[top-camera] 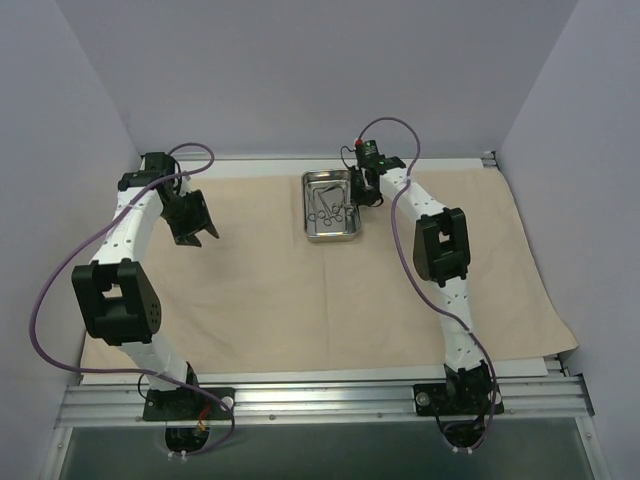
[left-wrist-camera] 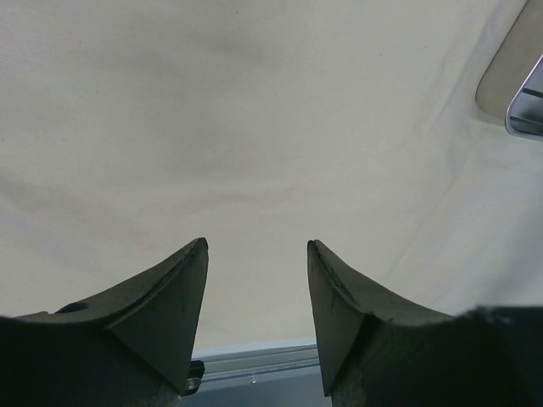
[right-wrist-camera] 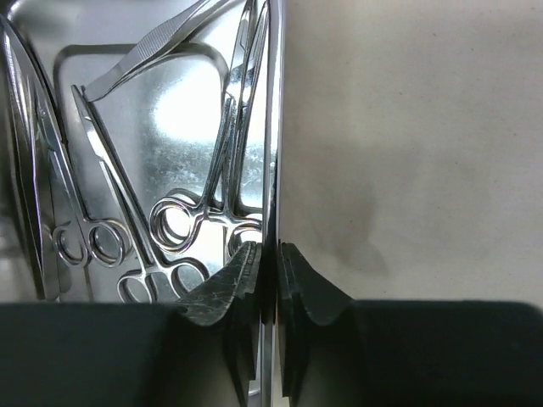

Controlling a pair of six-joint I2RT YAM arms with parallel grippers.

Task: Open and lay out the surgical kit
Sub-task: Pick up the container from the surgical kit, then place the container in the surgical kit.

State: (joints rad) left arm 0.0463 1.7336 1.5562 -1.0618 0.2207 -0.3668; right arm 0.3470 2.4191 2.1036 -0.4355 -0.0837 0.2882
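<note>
The right gripper (right-wrist-camera: 270, 263) clamps the side rim of the tray (right-wrist-camera: 273, 127); the left gripper (left-wrist-camera: 257, 254) hangs open over the cloth wrap (left-wrist-camera: 254, 127). Keep the tray level so the forceps (right-wrist-camera: 174, 222) do not slide.

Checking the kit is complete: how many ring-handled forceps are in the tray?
3 for certain, all in the steel tray: the wall-side forceps along its right-hand wall, the middle forceps on the floor, the left forceps beyond it. Reflections may hide a fourth at the left edge.
</note>
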